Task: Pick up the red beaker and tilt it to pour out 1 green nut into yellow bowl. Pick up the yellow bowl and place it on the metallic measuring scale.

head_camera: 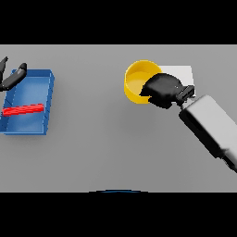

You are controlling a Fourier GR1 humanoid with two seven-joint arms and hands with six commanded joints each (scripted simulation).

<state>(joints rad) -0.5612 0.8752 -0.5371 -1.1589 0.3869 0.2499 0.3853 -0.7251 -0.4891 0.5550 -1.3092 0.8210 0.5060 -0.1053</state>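
1 yellow bowl, 1 blue tray (1 red bar).

One view only, from the robot's head, looking steeply down on the grey table, which fills the frame edge to edge. It sits fairly close: a blue tray reaches the left edge, a yellow bowl lies upper right of centre, and a white arm exits right.

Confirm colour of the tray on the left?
Blue tray, holding a red bar; head view.
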